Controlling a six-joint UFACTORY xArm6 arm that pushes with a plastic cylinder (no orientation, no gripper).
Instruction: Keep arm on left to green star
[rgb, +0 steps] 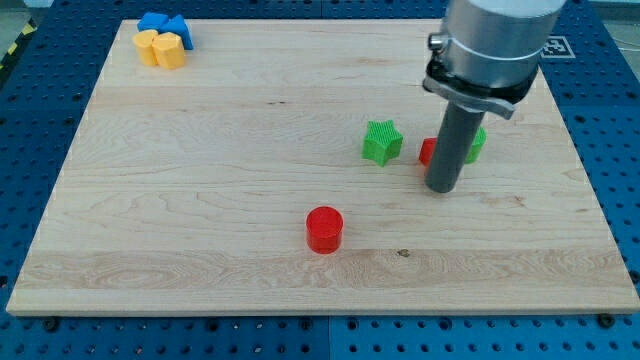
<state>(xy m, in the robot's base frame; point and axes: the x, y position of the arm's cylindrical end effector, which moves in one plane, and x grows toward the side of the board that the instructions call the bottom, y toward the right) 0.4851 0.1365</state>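
Green star (381, 142) sits just to the view's left of my tip (442, 188), not touching; no claw shows.

Pale wooden board (200, 200): light grain w/ faint streaks, smooth, matt. Ribbed green plastic star (381, 142), red plastic cylinder (324, 229), yellow plastic block (161, 48) & blue plastic block (165, 23): all seen as matt, ridged on sides. Dark grey rod (449, 150): smooth, slight sheen, prob. metal; silver-grey housing (495, 40) above it: brushed-looking. Blue perforated surround (600, 150): matt, dotted w/ holes.
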